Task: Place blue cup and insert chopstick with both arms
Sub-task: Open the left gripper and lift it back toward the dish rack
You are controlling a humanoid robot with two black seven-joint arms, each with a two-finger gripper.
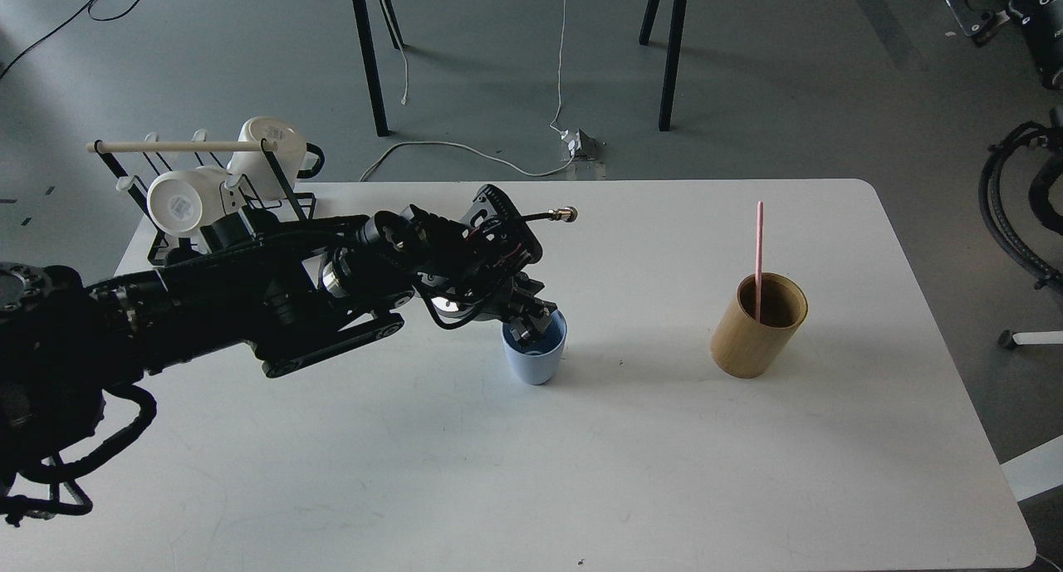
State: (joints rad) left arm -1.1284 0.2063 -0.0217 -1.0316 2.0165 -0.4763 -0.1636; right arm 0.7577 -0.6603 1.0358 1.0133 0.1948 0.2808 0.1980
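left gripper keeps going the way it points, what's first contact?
The left gripper points down into the blue cup, its fingers at the rim, one seemingly inside. Straight on, it would likely meet the cup's inner wall or bottom first; depth is unclear.

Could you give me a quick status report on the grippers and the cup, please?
Left gripper at blue cup rim, one finger inside, grip unclear. Right gripper not in view. Pink chopstick upright in bamboo holder. Table between them unobstructed.
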